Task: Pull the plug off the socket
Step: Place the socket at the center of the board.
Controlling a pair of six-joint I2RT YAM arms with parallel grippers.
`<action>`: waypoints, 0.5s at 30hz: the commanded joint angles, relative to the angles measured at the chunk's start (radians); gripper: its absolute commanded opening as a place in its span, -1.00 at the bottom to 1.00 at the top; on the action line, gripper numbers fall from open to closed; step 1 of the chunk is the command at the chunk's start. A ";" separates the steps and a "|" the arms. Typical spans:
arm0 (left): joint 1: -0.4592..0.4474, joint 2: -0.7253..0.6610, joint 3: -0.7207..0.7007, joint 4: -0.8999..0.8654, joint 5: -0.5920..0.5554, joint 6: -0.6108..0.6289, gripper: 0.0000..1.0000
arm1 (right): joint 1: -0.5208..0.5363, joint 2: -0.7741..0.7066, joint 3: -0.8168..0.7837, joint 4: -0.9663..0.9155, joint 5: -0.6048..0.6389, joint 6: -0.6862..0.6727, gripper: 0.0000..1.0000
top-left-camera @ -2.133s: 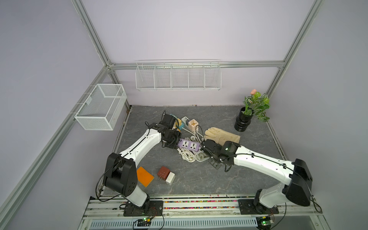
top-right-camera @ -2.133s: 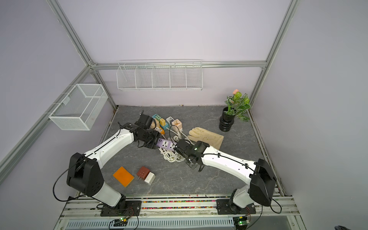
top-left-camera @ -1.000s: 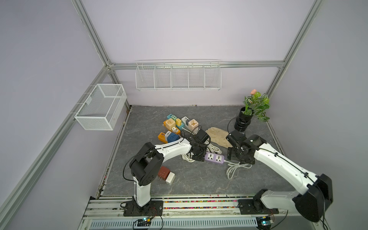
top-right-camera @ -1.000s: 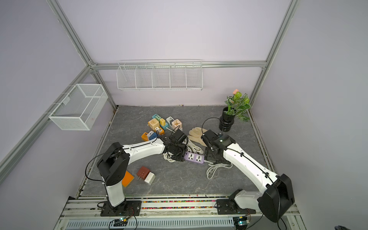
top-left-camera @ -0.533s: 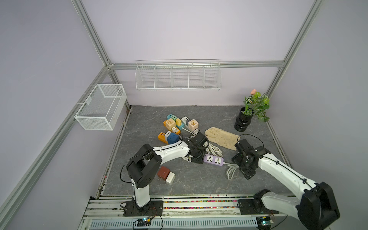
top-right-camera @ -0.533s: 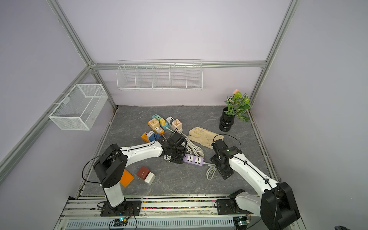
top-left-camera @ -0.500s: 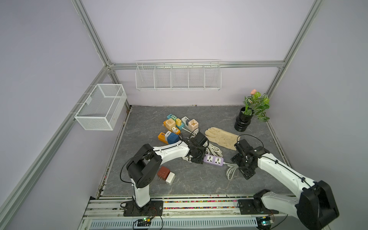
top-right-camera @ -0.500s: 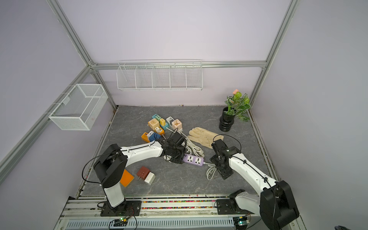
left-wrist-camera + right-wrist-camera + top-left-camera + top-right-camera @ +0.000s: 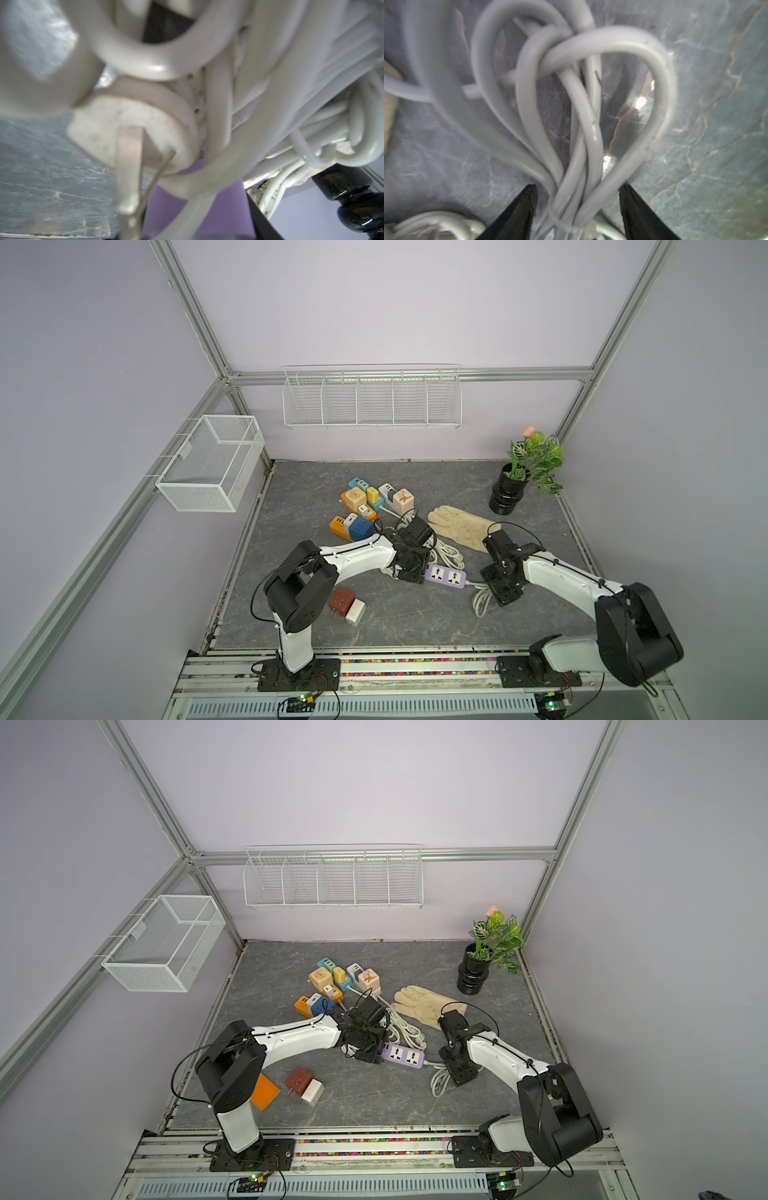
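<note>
A purple socket strip [image 9: 444,576] lies on the grey table in both top views, its two visible outlets empty. My left gripper [image 9: 411,570] sits at the strip's left end, and the strip [image 9: 207,207] fills the space between its jaws in the left wrist view. A white plug [image 9: 133,133] hangs just above the strip with its metal prongs bare, among loops of white cable. My right gripper [image 9: 578,187] is open. Its black fingertips [image 9: 527,199] straddle a bundle of white cable [image 9: 583,124] to the right of the strip [image 9: 403,1054].
A tan glove [image 9: 461,526] lies behind the right arm and a black plant pot [image 9: 505,497] stands at the back right. Coloured adapter cubes [image 9: 365,506] cluster at the back. Brown and white adapters [image 9: 347,605] and an orange pad [image 9: 266,1092] lie front left.
My right arm has come forward from beside the glove and dropped over the cable bundle, its jaws narrowing. The left gripper and strip have moved to the right and lower.
</note>
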 commanded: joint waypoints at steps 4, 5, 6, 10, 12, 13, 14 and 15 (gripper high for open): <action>-0.012 0.005 -0.002 -0.041 0.046 -0.022 0.76 | -0.014 0.018 0.046 -0.126 0.081 -0.033 -0.33; -0.012 0.003 0.004 -0.047 0.047 -0.017 0.89 | -0.019 0.027 0.067 -0.167 0.104 -0.065 -0.41; -0.012 0.002 0.008 -0.052 0.049 -0.013 0.94 | -0.022 0.036 0.082 -0.194 0.118 -0.092 -0.46; -0.012 -0.018 0.014 -0.066 0.051 -0.008 0.99 | -0.052 0.084 0.162 -0.335 0.191 -0.214 -0.70; -0.011 -0.035 0.022 -0.082 0.043 -0.003 0.98 | -0.071 0.084 0.179 -0.382 0.234 -0.256 -0.72; -0.012 -0.046 0.029 -0.095 0.035 0.002 0.95 | -0.086 0.074 0.178 -0.397 0.253 -0.275 -0.72; -0.010 -0.057 0.038 -0.113 0.026 0.009 0.93 | -0.106 0.061 0.173 -0.410 0.266 -0.294 -0.73; -0.009 -0.066 0.048 -0.131 0.019 0.016 0.91 | -0.124 0.048 0.170 -0.415 0.276 -0.311 -0.74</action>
